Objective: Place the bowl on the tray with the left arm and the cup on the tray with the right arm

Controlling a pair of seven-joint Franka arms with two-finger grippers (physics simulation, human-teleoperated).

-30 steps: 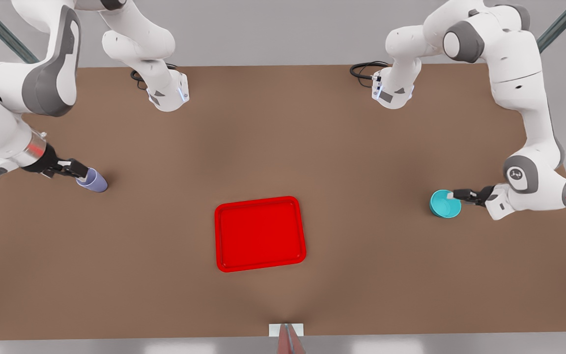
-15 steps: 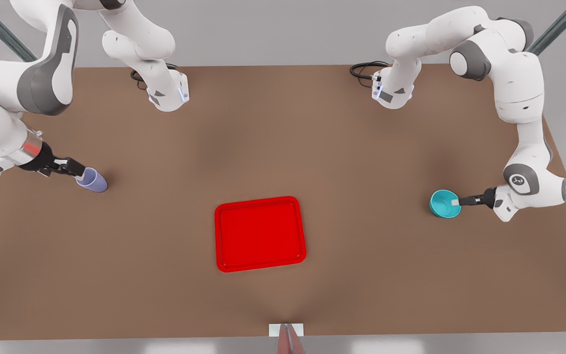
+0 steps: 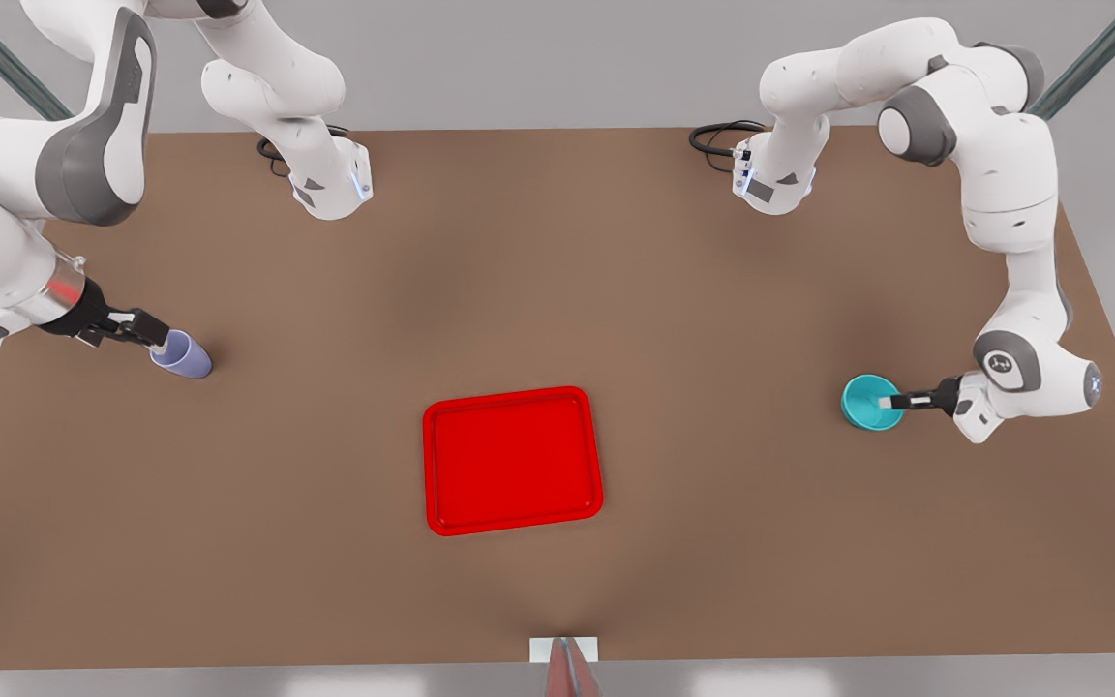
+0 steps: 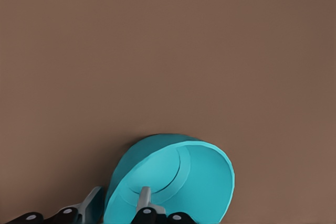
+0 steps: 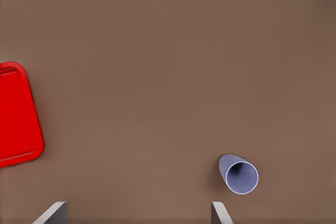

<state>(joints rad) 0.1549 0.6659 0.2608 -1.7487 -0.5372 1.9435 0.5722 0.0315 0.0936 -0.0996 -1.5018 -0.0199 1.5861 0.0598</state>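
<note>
The teal bowl (image 3: 869, 403) is at the front view's right, tipped in the left wrist view (image 4: 173, 182). My left gripper (image 3: 892, 401) (image 4: 118, 199) is shut on the bowl's rim, with one finger (image 4: 144, 196) inside and the other outside. The lavender cup (image 3: 184, 355) (image 5: 239, 174) stands on the table at the front view's left. My right gripper (image 3: 157, 338) (image 5: 137, 211) is open just above and beside the cup, holding nothing. The red tray (image 3: 512, 460) (image 5: 16, 115) lies flat at the table's middle, between the two arms.
The brown table (image 3: 557, 271) spreads wide around the tray. Both arm bases (image 3: 330, 184) (image 3: 772, 179) stand at the far edge with black cables. A small white and red marker (image 3: 564, 658) sits at the near edge.
My left arm's wrist turned and lowered, and the bowl shifted slightly toward the front view's left. My right gripper rose a little beside the cup.
</note>
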